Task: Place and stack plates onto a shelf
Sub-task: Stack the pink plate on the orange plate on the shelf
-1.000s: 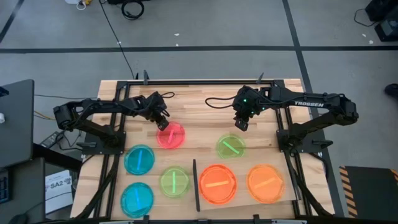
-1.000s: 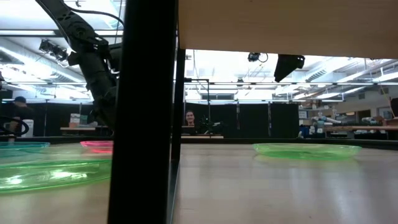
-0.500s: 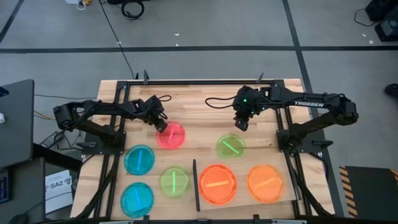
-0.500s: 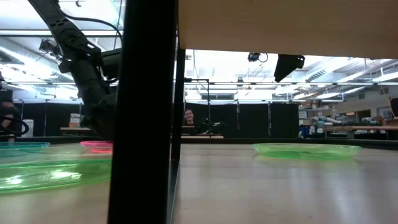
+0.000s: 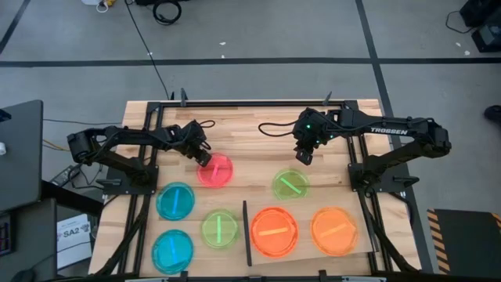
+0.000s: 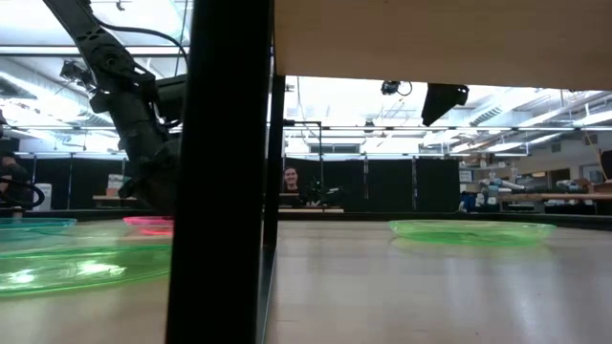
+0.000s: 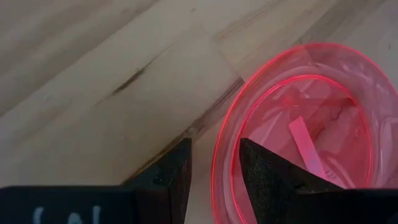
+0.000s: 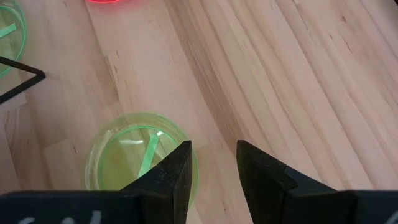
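Apparently the step in hand is picking up the pink plate (image 5: 214, 171), which lies on the bench toward the far middle, not yet on the shelf.

From above: the left tool (image 5: 203, 157) is down at the far-left rim of that plate, its arm reaching in low from the bench's left edge. The right tool (image 5: 304, 156) hangs above bare wood near the far edge, with a green plate (image 5: 290, 184) just nearer than it. The shelf (image 5: 313, 258) lies at the near right corner and carries two orange plates (image 5: 273, 231). Two blue plates (image 5: 174, 200) and another green one (image 5: 220, 229) lie near the near left corner.

Level with the bench: the left arm comes down steeply beside a dark post, close over the pink plate (image 6: 149, 224). A green plate (image 6: 471, 230) lies alone to the right.

Left wrist: the tool (image 7: 214, 163) has its fingers (image 7: 176, 167) set narrowly, one outside and one inside the pink plate's (image 7: 298, 121) rim, so they straddle it. They do not pinch it yet. Next, I judge, they must close firmly on the thin rim, lift, and carry the plate to the shelf.

Right wrist: the right tool (image 8: 214, 163) is narrowly open, holding nothing, with the green plate (image 8: 140, 155) beside it.
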